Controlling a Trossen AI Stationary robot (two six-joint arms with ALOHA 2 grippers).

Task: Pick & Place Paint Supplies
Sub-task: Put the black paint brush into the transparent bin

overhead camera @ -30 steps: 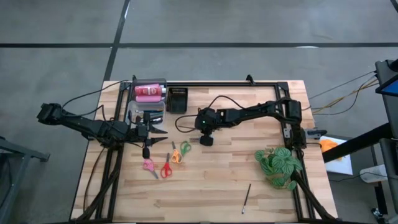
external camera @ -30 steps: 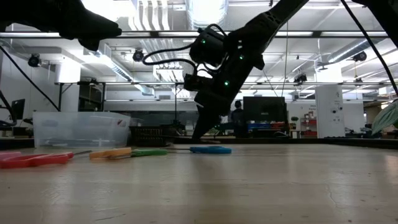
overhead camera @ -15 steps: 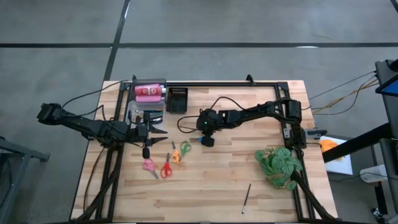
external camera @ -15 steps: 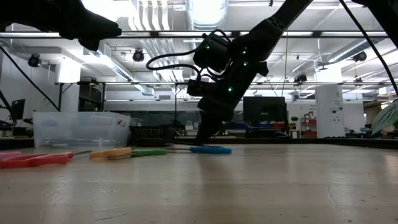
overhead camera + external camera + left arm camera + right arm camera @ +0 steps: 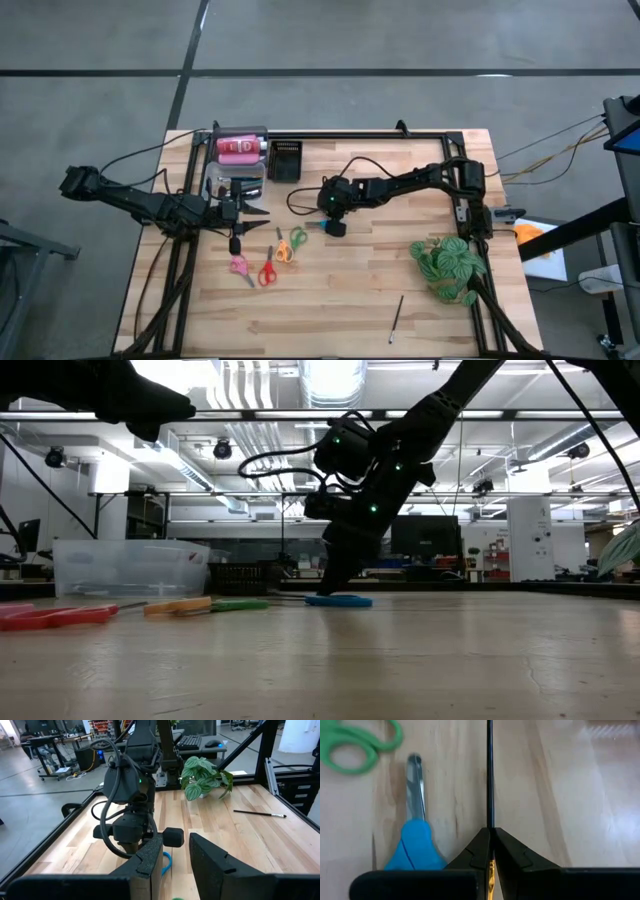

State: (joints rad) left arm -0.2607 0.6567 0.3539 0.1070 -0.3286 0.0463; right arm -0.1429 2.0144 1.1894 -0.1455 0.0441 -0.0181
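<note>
My right gripper (image 5: 335, 228) is low over the middle of the table, shut on a thin black brush (image 5: 489, 780). Blue-handled scissors (image 5: 415, 855) lie flat on the wood just beside it. Green (image 5: 298, 238), orange (image 5: 285, 250), red (image 5: 267, 272) and pink (image 5: 238, 265) scissors lie flat toward the left. A pink bottle (image 5: 238, 148) lies in the far-left container. Another brush (image 5: 397, 318) lies near the front edge. My left gripper (image 5: 258, 215) waits open above the table's left side, with nothing between its fingers. My right gripper pinches the brush's thin black shaft (image 5: 489, 822) between its two fingertips. An orange stretch of the brush (image 5: 491, 870) shows farther back between the fingers. The fingers slant steeply down, and the shaft runs straight on ahead of them. Its far end leaves the wrist picture.
A clear tub (image 5: 130, 567) and a black tray (image 5: 285, 160) stand at the far left. A green leafy plant (image 5: 445, 268) sits at the right front. Black frame rails (image 5: 430, 135) run along the table's back and sides. Bare wood lies at the front centre.
My right gripper has sunk a little toward the table beside the blue scissors and stays shut on the brush.
</note>
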